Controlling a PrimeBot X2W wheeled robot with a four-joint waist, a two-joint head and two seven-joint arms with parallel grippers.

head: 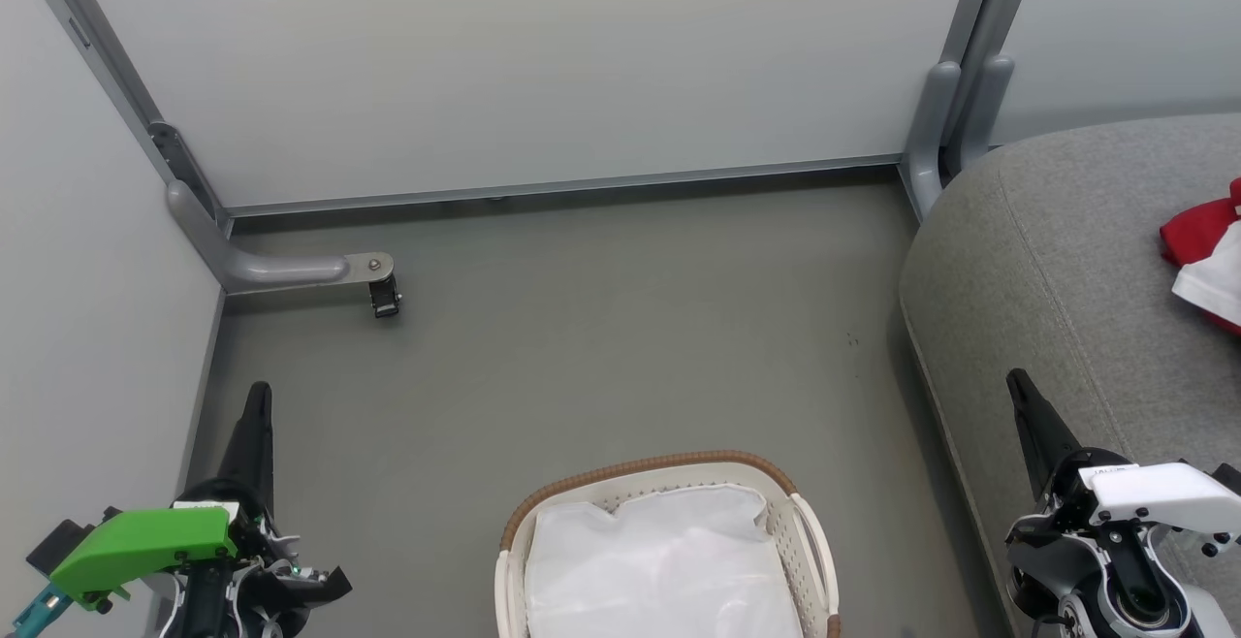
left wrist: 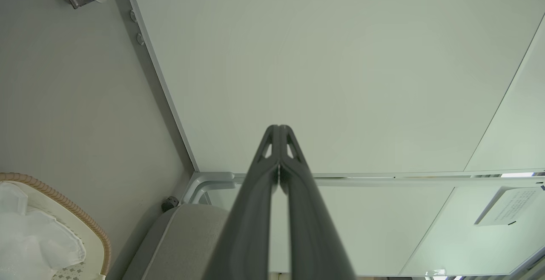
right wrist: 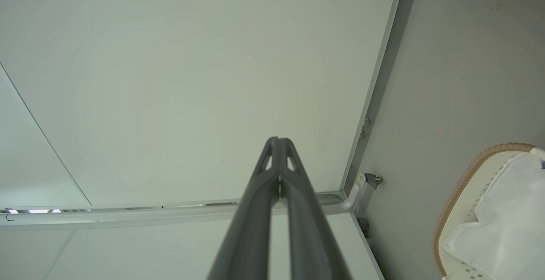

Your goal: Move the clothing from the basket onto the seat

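Dull grey-green floor (head: 601, 347) takes up the middle of my head view, boxed in by pale wall panels (head: 533, 66) on grey metal frames. My left gripper (head: 258, 394) sits low at the left. Its two dark fingers are pressed together into a single point and hold nothing, and they aim up the view beside the left-hand panel. Behind them is the wrist with its green cover (head: 145, 541).

My right gripper (head: 1017, 381) mirrors it at the lower right, fingers likewise closed tight and empty. Its tip is seen against the rounded edge of the seat (head: 1047, 260), and the wrist behind carries a white cover (head: 1163, 488). Both wrist views agree: the fingertips meet, and each pair points at bare wall panel.

Between the two arms, at the bottom edge, the basket (head: 640, 468) stands on the floor with its brown woven rim toward the far wall and its white liner (head: 659, 560) showing inside. The clothing (head: 1197, 231) lies on the grey seat at the far right, red with a white fold, partly cut off by the frame and well apart from both grippers. Off to the left, a grey frame foot ends in a small caster (head: 385, 301) on the floor.
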